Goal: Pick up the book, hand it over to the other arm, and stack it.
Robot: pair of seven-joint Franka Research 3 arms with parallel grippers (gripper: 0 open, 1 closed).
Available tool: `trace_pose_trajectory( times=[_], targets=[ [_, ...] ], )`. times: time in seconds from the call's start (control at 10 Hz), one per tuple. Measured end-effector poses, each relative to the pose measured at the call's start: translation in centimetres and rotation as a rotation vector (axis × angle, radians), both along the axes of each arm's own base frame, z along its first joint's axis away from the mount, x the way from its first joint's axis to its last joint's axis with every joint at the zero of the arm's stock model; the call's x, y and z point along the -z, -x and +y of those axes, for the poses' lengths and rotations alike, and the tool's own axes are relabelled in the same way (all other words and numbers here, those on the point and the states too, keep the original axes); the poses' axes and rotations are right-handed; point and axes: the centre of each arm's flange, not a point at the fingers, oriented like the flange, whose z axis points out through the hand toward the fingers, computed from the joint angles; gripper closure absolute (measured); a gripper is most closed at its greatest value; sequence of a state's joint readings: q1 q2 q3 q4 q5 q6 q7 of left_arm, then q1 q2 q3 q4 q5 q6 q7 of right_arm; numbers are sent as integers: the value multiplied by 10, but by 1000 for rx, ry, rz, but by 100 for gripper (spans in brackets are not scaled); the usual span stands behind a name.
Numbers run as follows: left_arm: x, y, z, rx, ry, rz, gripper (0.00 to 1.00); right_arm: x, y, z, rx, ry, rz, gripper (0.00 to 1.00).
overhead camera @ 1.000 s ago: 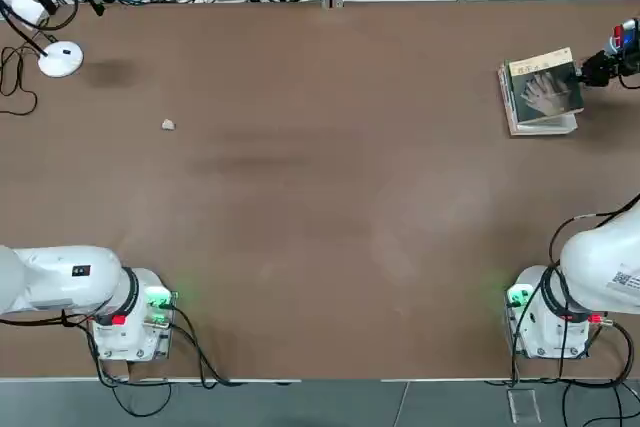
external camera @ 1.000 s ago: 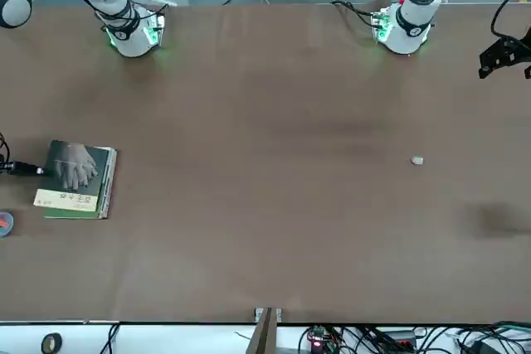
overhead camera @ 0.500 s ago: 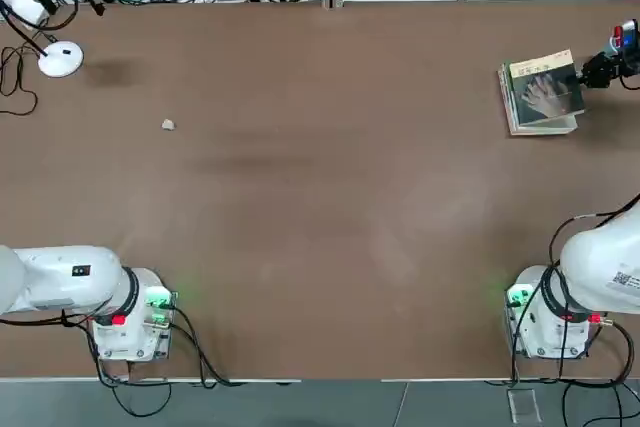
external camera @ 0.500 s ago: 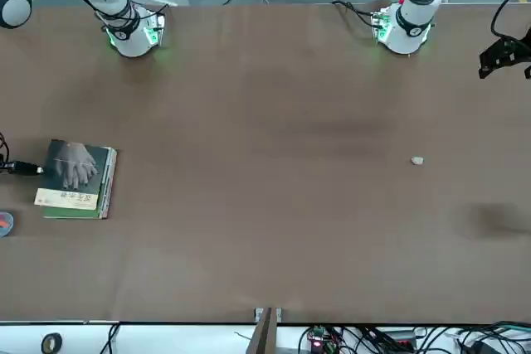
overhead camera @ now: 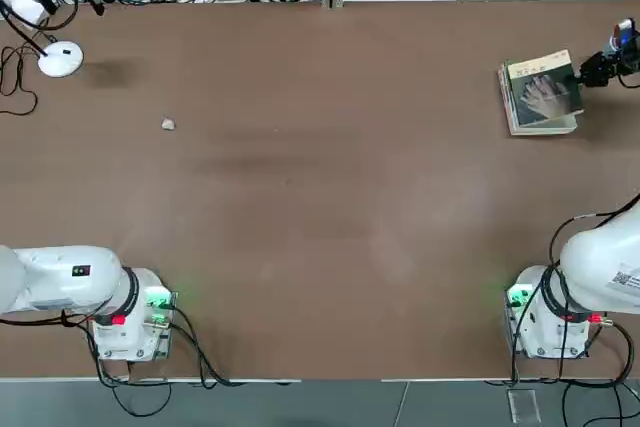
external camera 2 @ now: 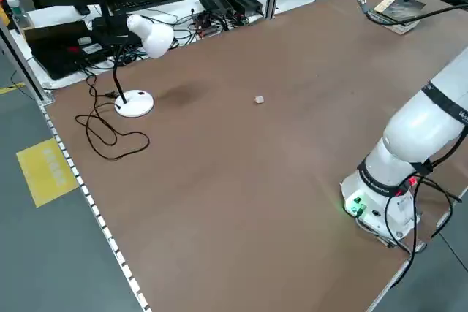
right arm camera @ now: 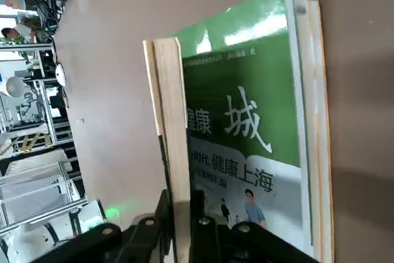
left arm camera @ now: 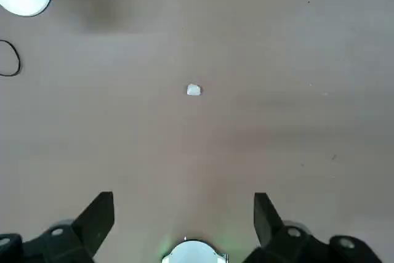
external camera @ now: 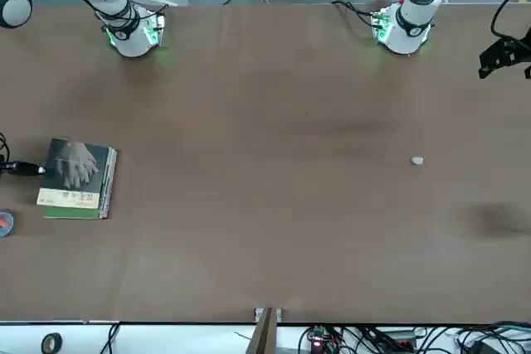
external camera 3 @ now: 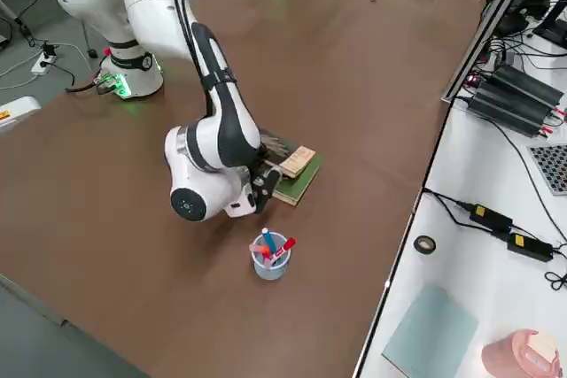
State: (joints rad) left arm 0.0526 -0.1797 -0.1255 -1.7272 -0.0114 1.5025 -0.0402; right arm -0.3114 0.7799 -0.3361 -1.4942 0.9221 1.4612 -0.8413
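My right gripper point(overhead camera: 590, 71) is clamped on the book point(overhead camera: 546, 87) at the table's far right edge, lifting it edge-up off the green-and-white book point(right arm camera: 258, 121). My left gripper point(left arm camera: 183, 214) hangs spread wide over bare table point(overhead camera: 300, 197).

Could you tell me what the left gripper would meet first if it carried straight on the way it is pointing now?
Most likely bare table. The left gripper hangs open, pointing down at it, and nothing lies between its fingers. The small white scrap seems to sit beyond that line, though depth is unclear.

The book point(overhead camera: 545, 89) lies atop a thicker book point(overhead camera: 541, 122), far right.
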Motion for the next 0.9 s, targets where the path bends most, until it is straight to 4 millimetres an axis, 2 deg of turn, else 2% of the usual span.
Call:
trace_pose_trajectory(
  times=[0.9],
  targets=[
    [-1,0,0,0,0,-2,0,1,-3,-8,15,26,-15,85]
  ],
)
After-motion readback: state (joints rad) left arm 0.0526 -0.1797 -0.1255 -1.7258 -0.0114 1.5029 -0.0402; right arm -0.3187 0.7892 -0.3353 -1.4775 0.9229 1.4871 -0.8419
